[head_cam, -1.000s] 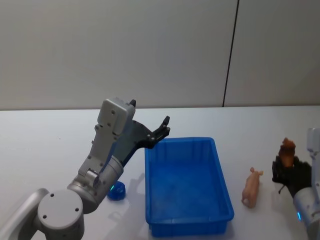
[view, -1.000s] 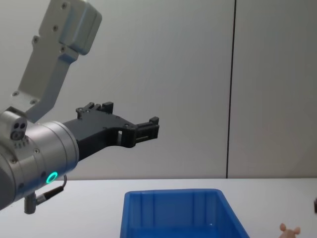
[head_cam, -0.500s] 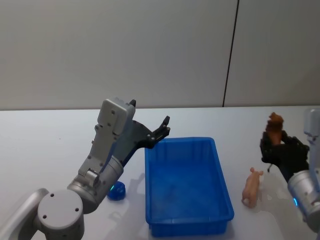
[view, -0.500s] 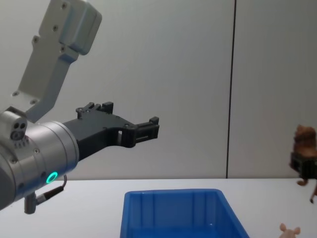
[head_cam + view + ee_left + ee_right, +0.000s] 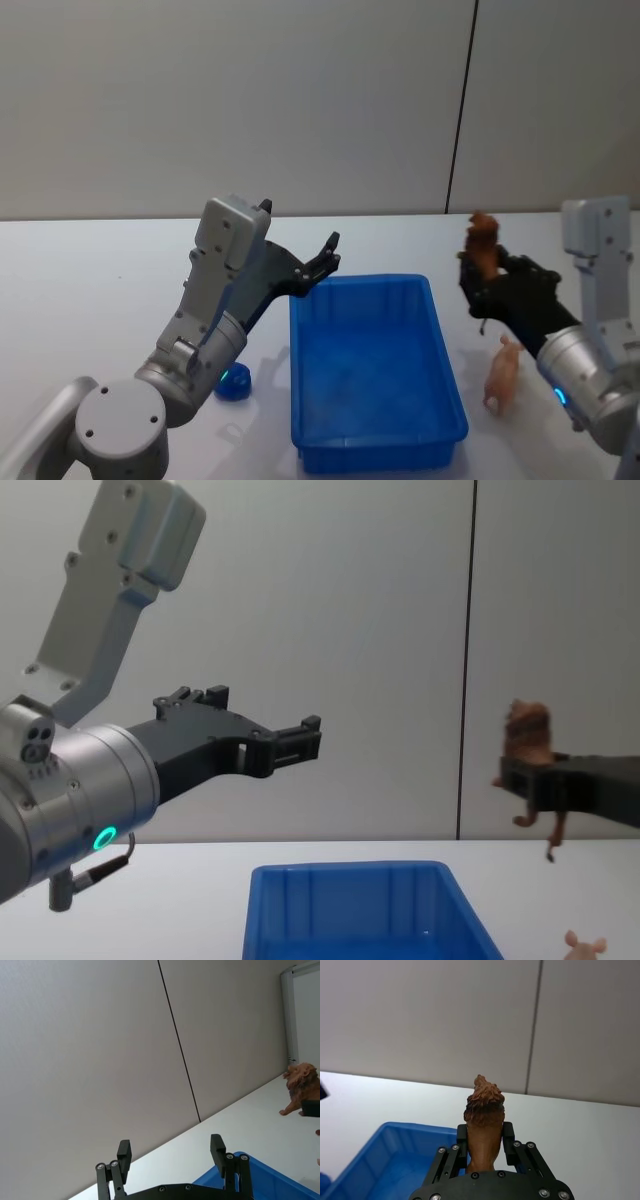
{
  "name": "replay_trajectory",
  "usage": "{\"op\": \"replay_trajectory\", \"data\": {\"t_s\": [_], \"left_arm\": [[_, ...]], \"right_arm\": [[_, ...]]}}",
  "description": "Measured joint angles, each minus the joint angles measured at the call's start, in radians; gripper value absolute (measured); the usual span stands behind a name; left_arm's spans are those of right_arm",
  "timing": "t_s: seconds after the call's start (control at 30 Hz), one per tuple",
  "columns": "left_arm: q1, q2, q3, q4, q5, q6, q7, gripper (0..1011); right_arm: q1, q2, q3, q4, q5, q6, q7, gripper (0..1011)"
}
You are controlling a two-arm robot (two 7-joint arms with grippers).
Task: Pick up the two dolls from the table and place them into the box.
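Observation:
My right gripper [image 5: 484, 275] is shut on the dark brown doll [image 5: 483, 243], which it holds in the air just right of the blue box [image 5: 372, 372]. That brown doll [image 5: 483, 1125] stands upright between the fingers, and it also shows in the chest view [image 5: 526, 735] and far off in the left wrist view [image 5: 301, 1089]. The pale pinkish-tan doll [image 5: 503, 376] lies on the white table [image 5: 90, 290] right of the box [image 5: 350, 920]. My left gripper [image 5: 326, 258] hangs open above the box's far left corner, its fingers [image 5: 124, 1152] holding nothing.
A small blue round object [image 5: 234, 382] sits on the table left of the box, under my left arm. A grey wall with a dark vertical seam [image 5: 460, 110] rises behind the table.
My right gripper has risen and moved left toward the box with the brown doll in it. The left arm and the pinkish doll have stayed put.

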State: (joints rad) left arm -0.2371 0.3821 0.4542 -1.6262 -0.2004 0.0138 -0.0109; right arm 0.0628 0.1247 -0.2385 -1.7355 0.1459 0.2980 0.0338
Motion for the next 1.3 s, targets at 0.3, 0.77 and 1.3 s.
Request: {"op": "replay_trajectory", "data": {"t_s": [0.3,0.77,1.3], "left_arm": [[0.0,0.0,0.0,0.0,0.0,0.0,0.0,1001],[0.0,0.0,0.0,0.0,0.0,0.0,0.0,1001],[0.0,0.0,0.0,0.0,0.0,0.0,0.0,1001]], "right_arm": [[0.026,-0.016,-0.025,0.012,-0.004,0.048,0.121,393],[0.095,-0.06,-0.076,0.109,-0.04,0.127,0.309,565],[0.158,-0.091,-0.109,0.203,-0.071,0.163,0.424,1001]]}}
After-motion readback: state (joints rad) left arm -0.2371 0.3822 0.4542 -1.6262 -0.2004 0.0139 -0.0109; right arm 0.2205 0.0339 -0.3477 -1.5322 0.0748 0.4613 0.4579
